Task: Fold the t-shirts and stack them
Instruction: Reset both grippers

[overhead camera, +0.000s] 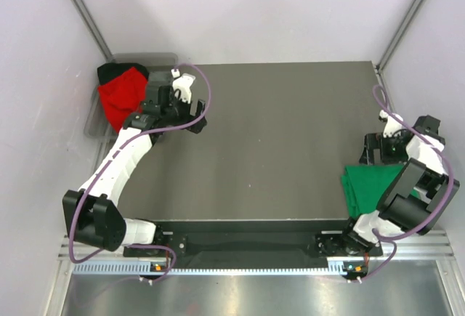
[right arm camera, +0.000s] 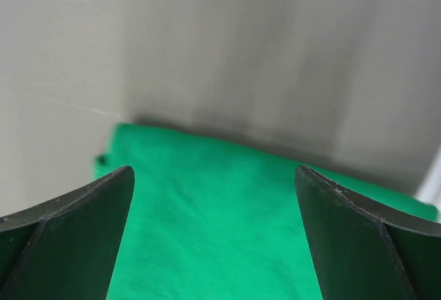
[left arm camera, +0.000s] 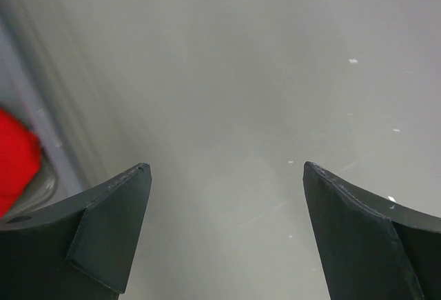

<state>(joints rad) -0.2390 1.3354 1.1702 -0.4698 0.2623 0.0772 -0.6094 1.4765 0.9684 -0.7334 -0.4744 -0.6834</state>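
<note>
The green t-shirt (overhead camera: 363,189) is lying seemingly folded — red t-shirt (overhead camera: 122,99) and black t-shirt (overhead camera: 110,71) are waiting bunched together — left fingers (left arm camera: 110,231) and right fingers (right arm camera: 76,231) are hanging spread, empty.

Right tool (right arm camera: 215,234) fingers spread wide above green t-shirt (right arm camera: 213,203), nothing gripped.

Green t-shirt (overhead camera: 360,189) folded, right; red t-shirt (overhead camera: 123,98), black t-shirt (overhead camera: 109,73) bunched left.

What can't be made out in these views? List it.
- Top view: green t-shirt partly hidden under the right arm.
- Top view: black t-shirt mostly buried under the red t-shirt.
- Left wrist view: red t-shirt cut by the left edge, blurred.
</note>
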